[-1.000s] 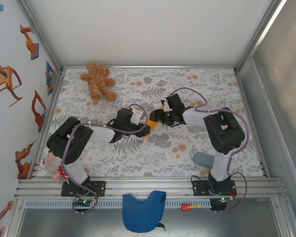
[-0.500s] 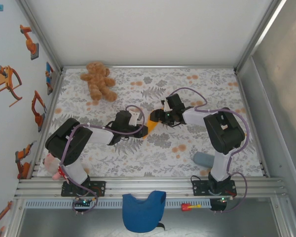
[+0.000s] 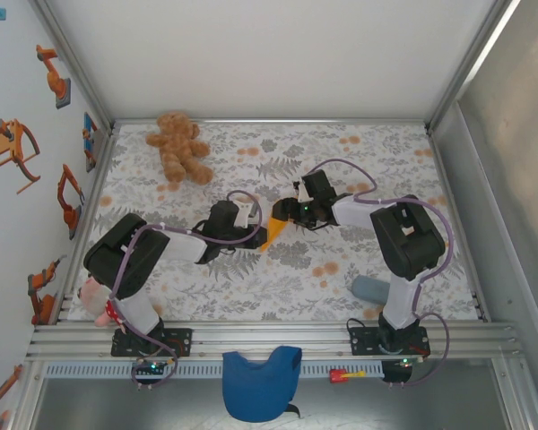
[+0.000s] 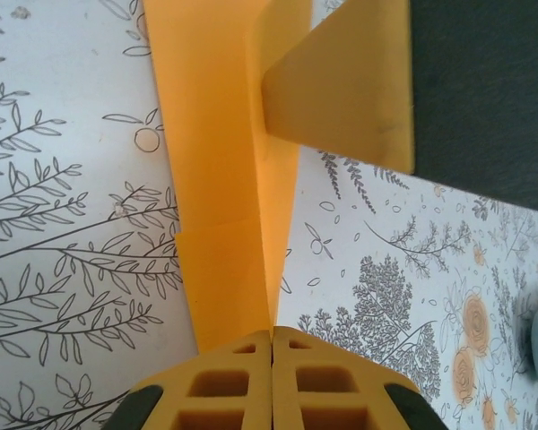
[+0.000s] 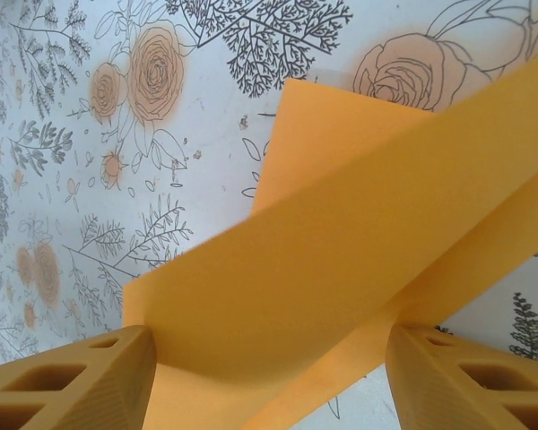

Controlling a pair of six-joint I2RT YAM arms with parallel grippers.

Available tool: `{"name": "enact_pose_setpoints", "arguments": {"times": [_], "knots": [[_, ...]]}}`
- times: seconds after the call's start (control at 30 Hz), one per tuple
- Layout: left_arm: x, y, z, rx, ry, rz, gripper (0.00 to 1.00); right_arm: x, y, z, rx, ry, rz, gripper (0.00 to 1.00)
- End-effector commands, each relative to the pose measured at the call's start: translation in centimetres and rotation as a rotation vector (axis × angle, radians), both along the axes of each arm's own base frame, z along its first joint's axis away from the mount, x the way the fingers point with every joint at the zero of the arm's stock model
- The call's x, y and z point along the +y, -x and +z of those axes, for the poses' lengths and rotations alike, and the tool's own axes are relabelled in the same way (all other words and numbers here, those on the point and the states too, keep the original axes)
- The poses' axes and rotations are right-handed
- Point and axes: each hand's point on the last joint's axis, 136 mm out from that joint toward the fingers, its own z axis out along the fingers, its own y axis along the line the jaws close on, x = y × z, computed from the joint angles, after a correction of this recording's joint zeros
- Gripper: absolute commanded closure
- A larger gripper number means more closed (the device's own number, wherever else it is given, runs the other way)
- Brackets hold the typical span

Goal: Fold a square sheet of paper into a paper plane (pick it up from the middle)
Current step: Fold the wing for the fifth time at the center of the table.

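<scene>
The orange paper (image 3: 274, 233) is folded into a narrow pointed strip with creases and lies on the floral table between my two grippers. My left gripper (image 3: 254, 236) is shut on its near end. In the left wrist view the fingers (image 4: 233, 385) press together on the upright fold of the paper (image 4: 220, 179). My right gripper (image 3: 289, 213) is over the far end. In the right wrist view its fingers (image 5: 72, 381) stand wide apart, open, with a raised flap of the paper (image 5: 341, 260) between them. The right gripper's finger (image 4: 341, 81) touches the fold.
A brown teddy bear (image 3: 179, 148) lies at the back left. A blue-grey roll (image 3: 369, 288) sits by the right arm's base, a pink soft toy (image 3: 94, 300) by the left base. A blue cloth (image 3: 260, 381) hangs over the front rail.
My left gripper has drawn back a little to the left along the paper, so more of the pointed orange strip shows. The right gripper has stayed in place.
</scene>
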Motion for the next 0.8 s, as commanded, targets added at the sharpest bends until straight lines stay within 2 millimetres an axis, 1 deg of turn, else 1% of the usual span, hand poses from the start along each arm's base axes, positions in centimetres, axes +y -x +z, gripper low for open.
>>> {"name": "enact_pose_setpoints", "arguments": {"times": [0.0, 0.07, 0.17, 0.4, 0.57, 0.77], "knots": [[-0.2, 0.2, -0.6, -0.008, -0.012, -0.007, 0.94, -1.2, 0.9, -1.3, 0.032, 0.035, -0.041, 0.29], [-0.4, 0.3, -0.6, -0.011, -0.016, -0.012, 0.95, -1.4, 0.7, -0.2, 0.004, 0.023, -0.056, 0.27], [-0.7, 0.5, -0.7, -0.009, -0.015, -0.023, 0.95, -2.2, 0.6, 0.8, -0.023, 0.017, -0.09, 0.23], [-1.2, 0.7, -1.1, -0.001, -0.007, -0.028, 0.96, -4.4, 0.8, 1.5, -0.061, 0.015, -0.166, 0.22], [-1.2, 0.7, -1.3, 0.017, 0.013, -0.018, 0.96, -4.4, 1.2, 1.5, -0.07, 0.01, -0.141, 0.22], [-1.2, 0.4, -0.4, 0.076, 0.074, 0.004, 0.97, -3.8, 1.6, 1.6, -0.087, 0.01, -0.067, 0.23]]}}
